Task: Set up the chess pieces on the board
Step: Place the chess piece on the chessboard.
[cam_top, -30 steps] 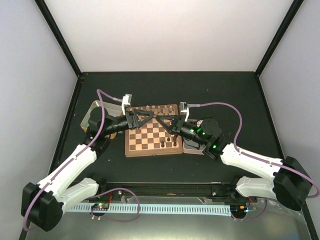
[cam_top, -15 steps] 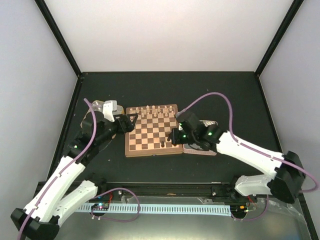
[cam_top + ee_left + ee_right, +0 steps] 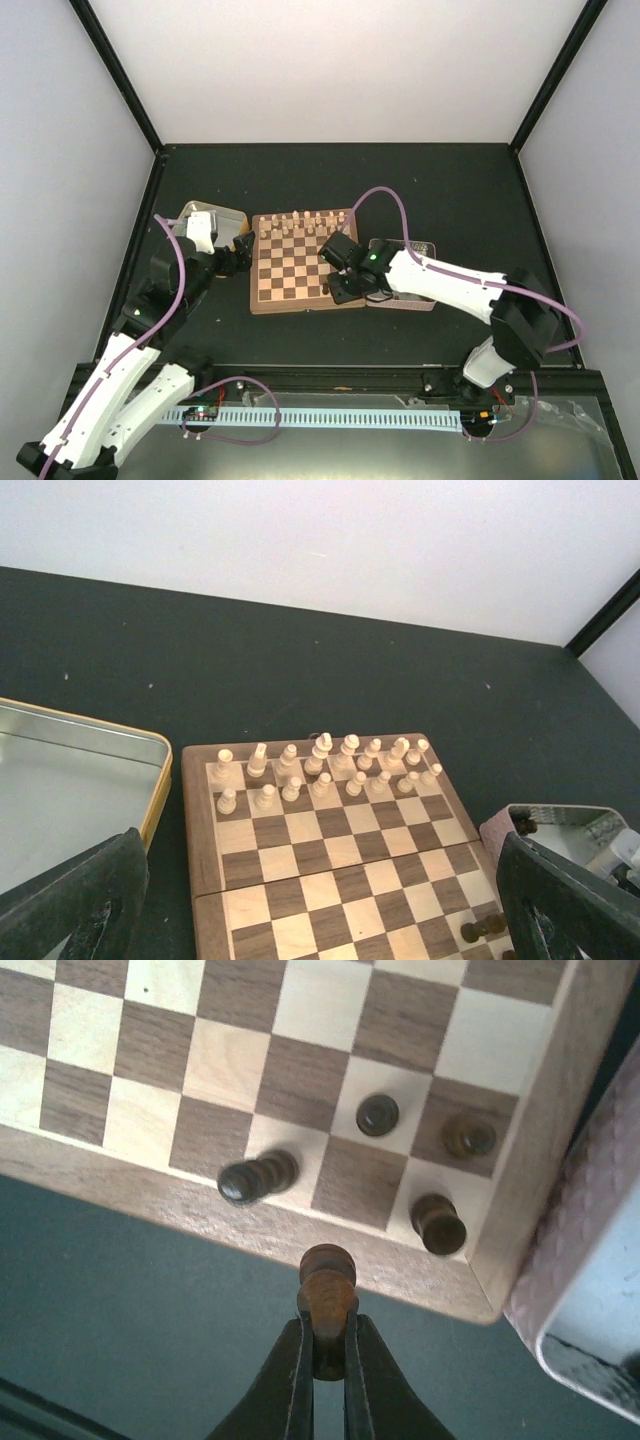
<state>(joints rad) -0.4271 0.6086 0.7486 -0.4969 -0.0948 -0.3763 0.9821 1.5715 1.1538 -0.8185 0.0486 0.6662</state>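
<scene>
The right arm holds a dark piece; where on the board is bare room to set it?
On the board, the middle rows between the cream pieces at the far edge and the dark pieces in the near right corner are bare, as are the near-left squares. Crowded: the far two rows and that corner.

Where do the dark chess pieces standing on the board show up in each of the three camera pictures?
Top external: the dark chess pieces at the board's near right corner.
Left wrist: the pieces at the bottom right edge.
Right wrist: four pieces mid-picture, a fifth held in the right gripper below.
Shared landmark: the board corner beside the tin.
</scene>
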